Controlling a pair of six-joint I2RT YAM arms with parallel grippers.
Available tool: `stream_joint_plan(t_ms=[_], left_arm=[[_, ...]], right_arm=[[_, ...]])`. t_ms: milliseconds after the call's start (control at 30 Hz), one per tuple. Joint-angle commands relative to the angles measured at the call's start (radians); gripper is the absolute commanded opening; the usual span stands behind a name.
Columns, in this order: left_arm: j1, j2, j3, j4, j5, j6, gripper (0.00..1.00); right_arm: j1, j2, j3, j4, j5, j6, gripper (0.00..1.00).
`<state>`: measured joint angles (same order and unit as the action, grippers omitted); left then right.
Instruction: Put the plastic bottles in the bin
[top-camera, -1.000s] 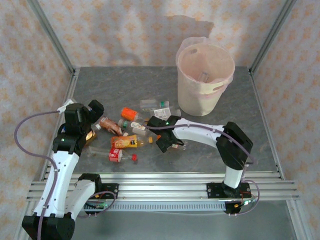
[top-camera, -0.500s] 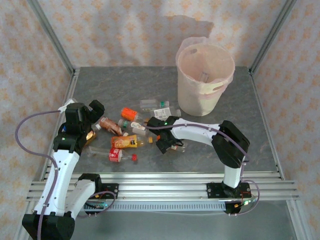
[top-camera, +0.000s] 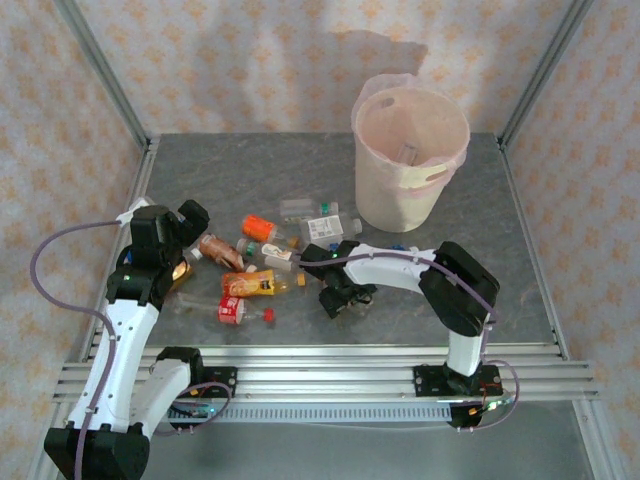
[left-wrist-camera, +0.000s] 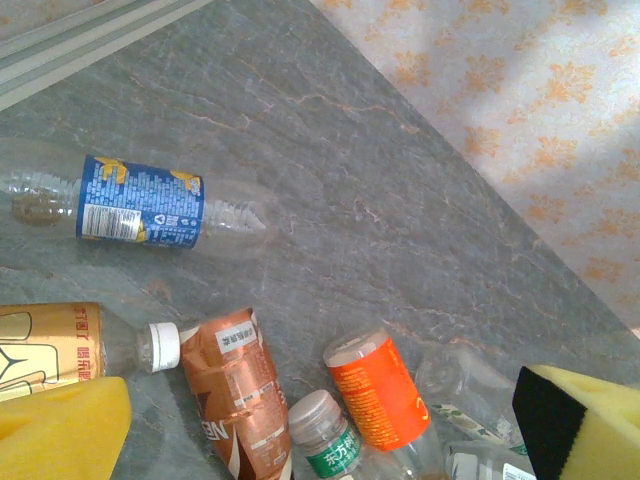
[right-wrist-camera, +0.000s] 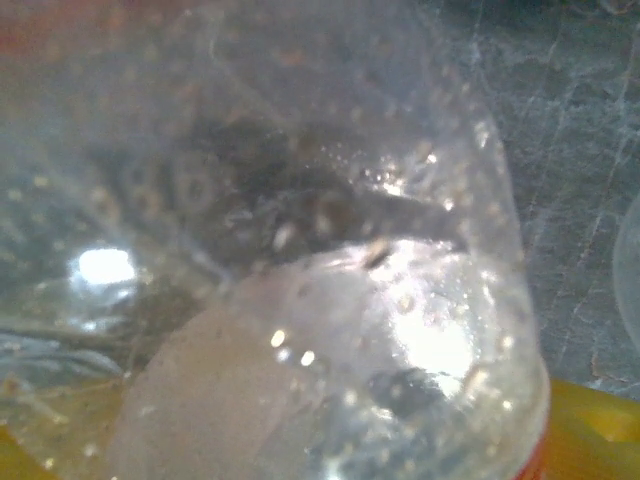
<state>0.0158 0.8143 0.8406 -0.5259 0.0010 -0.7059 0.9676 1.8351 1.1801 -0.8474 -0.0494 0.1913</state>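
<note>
Several plastic bottles lie left of centre on the table: one orange-labelled (top-camera: 258, 227), one copper-labelled (top-camera: 218, 248), a yellow-orange one (top-camera: 250, 284) and a red one (top-camera: 235, 311). My right gripper (top-camera: 340, 298) is low over the table with a clear bottle (right-wrist-camera: 300, 200) between its yellow pads (right-wrist-camera: 595, 430), which stand wide apart. My left gripper (top-camera: 193, 232) hovers open above the pile's left end. Below it are the copper bottle (left-wrist-camera: 240, 390), the orange bottle (left-wrist-camera: 380, 392), a green-labelled bottle (left-wrist-camera: 330, 445) and a blue-labelled clear bottle (left-wrist-camera: 140, 212). The cream bin (top-camera: 380, 190) stands at the back right.
Two more clear bottles (top-camera: 300, 209) (top-camera: 330, 225) lie between the pile and the bin. Metal rails (top-camera: 320, 375) run along the near edge, and patterned walls close in the other sides. Bare grey tabletop (top-camera: 480, 220) lies to the right.
My right gripper has shifted slightly toward the near edge and lower over the clear bottle. The left arm and the other bottles have not moved.
</note>
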Motion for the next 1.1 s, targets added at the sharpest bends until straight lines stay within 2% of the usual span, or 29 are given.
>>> stream_joint_plan(t_ms=[0, 233, 667, 1067], left_arm=[[0.006, -0.012, 0.008, 0.001, 0.007, 0.022, 1.0], [0.006, -0.015, 0.013, -0.003, 0.007, 0.023, 1.0], [0.006, -0.02, 0.013, -0.005, 0.001, 0.023, 1.0], [0.006, -0.02, 0.014, -0.006, -0.005, 0.026, 1.0]], right_arm=[[0.0, -0.009, -0.023, 0.008, -0.001, 0.027, 0.82], [0.008, 0.003, -0.007, 0.01, 0.001, 0.022, 0.77], [0.02, -0.094, 0.013, -0.033, 0.006, 0.027, 0.51], [0.025, -0.323, 0.098, -0.084, 0.063, 0.034, 0.45]])
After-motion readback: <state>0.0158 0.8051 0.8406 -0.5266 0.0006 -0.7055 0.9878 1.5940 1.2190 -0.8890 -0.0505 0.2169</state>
